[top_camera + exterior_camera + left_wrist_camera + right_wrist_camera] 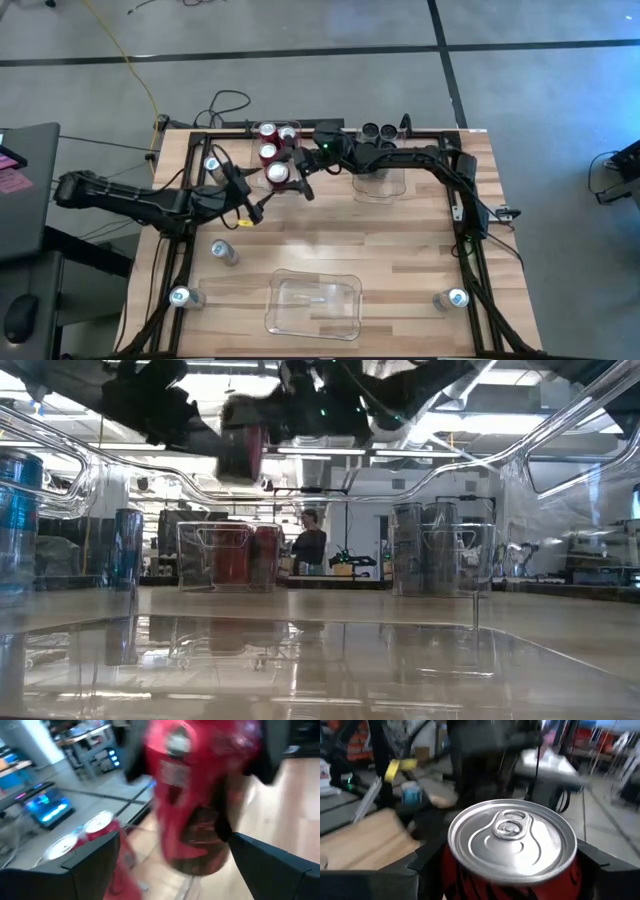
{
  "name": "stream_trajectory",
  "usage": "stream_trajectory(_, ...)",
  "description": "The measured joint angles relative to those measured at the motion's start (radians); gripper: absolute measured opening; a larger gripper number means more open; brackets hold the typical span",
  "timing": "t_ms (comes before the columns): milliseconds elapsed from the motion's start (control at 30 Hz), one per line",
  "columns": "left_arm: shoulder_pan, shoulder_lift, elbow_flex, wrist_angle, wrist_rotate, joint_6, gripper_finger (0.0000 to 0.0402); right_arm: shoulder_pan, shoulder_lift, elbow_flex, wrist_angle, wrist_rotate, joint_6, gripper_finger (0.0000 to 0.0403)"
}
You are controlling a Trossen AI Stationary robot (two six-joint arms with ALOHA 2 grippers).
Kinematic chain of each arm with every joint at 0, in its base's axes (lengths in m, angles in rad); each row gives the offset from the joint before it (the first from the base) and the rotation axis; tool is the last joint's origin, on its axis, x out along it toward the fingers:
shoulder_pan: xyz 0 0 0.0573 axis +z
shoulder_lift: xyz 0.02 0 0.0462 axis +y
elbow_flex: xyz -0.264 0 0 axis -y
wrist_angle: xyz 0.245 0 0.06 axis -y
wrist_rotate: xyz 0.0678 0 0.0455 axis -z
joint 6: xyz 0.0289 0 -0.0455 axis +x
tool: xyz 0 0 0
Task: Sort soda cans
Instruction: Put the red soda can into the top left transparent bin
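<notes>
High view shows the right gripper [283, 176] clamped around a red can [278, 174], held in the air just beside the bin of red cans [277, 140], presumably so it can join its own colour there; the left gripper [252, 205], jaws wide and empty, waits near that bin

Right hand [285, 178], upper centre of the high view, is clamped on a load; left hand [252, 205] gapes just below-left.
</notes>
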Motion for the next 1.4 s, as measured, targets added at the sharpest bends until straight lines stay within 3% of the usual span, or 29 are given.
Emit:
stream_trajectory(167,0.000,0.028,0.000,0.052,0.109,0.026,0.0371,0.006,-0.005,0.030,0.019,0.004,0.041,0.0304)
stream_trajectory(467,0.024,0.065,-0.001,0.119,0.071,0.028,0.0369,0.015,-0.002,0.041,-0.015,0.007,0.060,0.0304)
stream_trajectory(600,0.029,0.066,-0.002,0.119,0.078,0.032,0.0342,0.014,-0.002,0.041,-0.018,0.012,0.110,0.0306)
stream_trajectory(767,0.030,0.068,-0.002,0.118,0.071,0.045,0.0289,-0.002,-0.003,0.048,-0.044,0.038,0.225,0.0380)
stream_trajectory(900,0.031,0.067,-0.002,0.122,0.061,0.040,0.0287,-0.015,-0.003,0.069,-0.121,0.038,0.238,0.0372)
stream_trajectory(1067,0.031,0.067,-0.002,0.122,0.064,0.031,0.0289,-0.017,-0.018,0.177,-0.396,0.068,0.179,0.0365)
stream_trajectory(1233,0.045,0.066,-0.002,0.116,0.053,0.013,0.0292,0.000,-0.019,0.410,-0.827,0.226,0.056,0.0372)
stream_trajectory(1400,0.068,0.066,-0.002,0.114,0.083,-0.001,0.0293,0.024,-0.016,0.540,-1.032,0.317,0.027,0.0375)
